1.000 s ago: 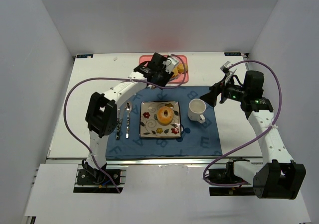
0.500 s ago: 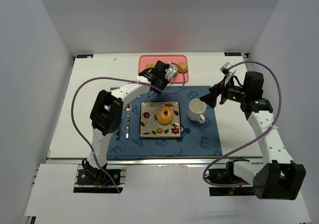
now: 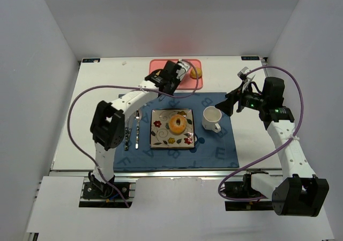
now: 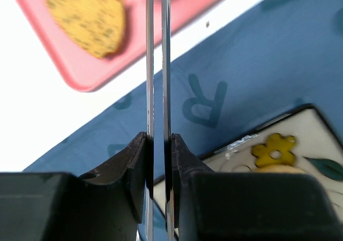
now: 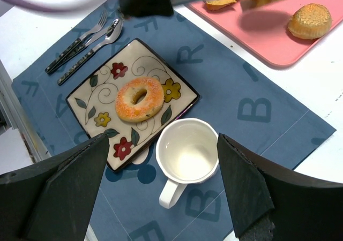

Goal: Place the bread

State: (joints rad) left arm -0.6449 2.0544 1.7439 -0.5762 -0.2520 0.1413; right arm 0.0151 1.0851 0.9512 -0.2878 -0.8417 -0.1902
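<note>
The white desk (image 3: 96, 118) carries a blue lettered placemat (image 3: 214, 150), and beyond its far edge lies a pink tray (image 3: 158, 65). A bread roll (image 5: 310, 20) sits on the tray, with a second piece (image 5: 220, 2) partly hidden under the left arm's finger. On the mat, a square flowered plate (image 5: 91, 99) holds a sugared ring bun (image 5: 155, 99). A white cup (image 5: 170, 193) stands just beside the plate, and a fork (image 5: 75, 48) and spoon (image 5: 110, 31) lie on its other side. The left claw (image 4: 156, 64) hangs over the tray's near edge, its thin fingers pressed almost together on a piece of bread. The right claw (image 5: 163, 139) hovers above the cup, spread wide.
</note>
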